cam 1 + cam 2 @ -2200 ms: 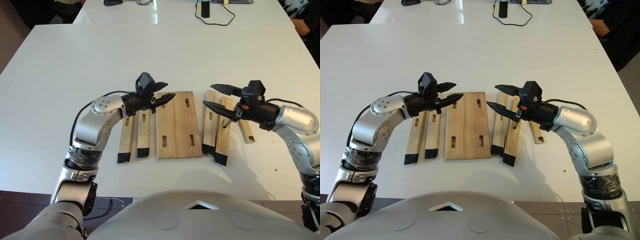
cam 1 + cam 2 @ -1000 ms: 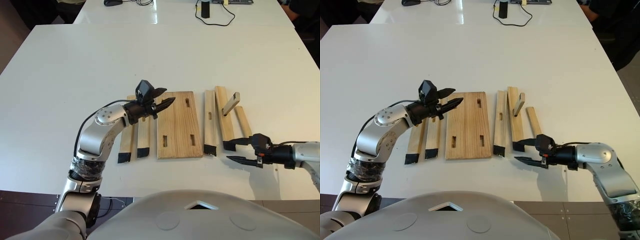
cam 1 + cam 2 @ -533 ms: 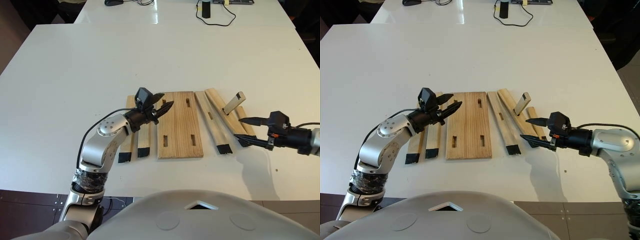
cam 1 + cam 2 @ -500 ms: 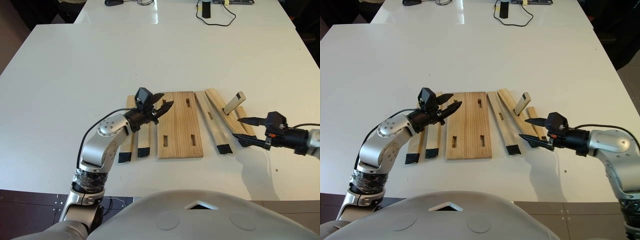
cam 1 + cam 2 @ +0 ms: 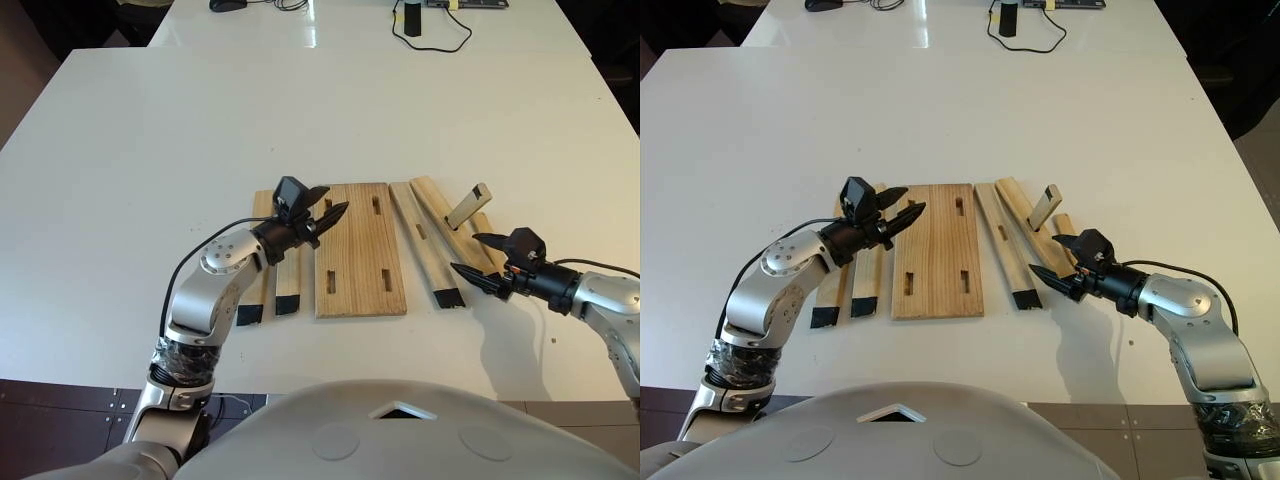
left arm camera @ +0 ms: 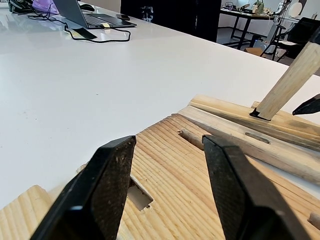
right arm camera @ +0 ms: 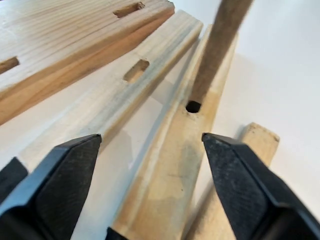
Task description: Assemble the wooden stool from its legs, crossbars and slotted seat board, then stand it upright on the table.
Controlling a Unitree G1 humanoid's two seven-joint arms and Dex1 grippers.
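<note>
**A:** Landmark is the seat board (image 5: 358,250), flat on the white table (image 5: 150,150). What is left of it?

**B:** Two legs, lying parallel to the board. The outer left leg (image 5: 250,297) is farthest from it, and the inner left leg (image 5: 287,280) is just beside the board's left edge. Both have black near ends.

**A:** And the left gripper (image 5: 334,200)?

**B:** It hovers over the board's far left corner. The fingers (image 6: 107,185) are spread and hold nothing.

**A:** What is right of the board?

**B:** The inner right leg (image 5: 425,245) and the outer right leg (image 5: 441,210) lie side by side, angled away from the board toward their near ends. A crossbar (image 5: 467,205) stands tilted in a hole in the outer one. A second crossbar (image 5: 487,228) lies flat just beyond that leg.

**A:** And the right gripper (image 5: 465,252)?

**B:** It is low, at the near end of the outer right leg. The fingers (image 7: 55,187) are spread wide and grip nothing.
</note>
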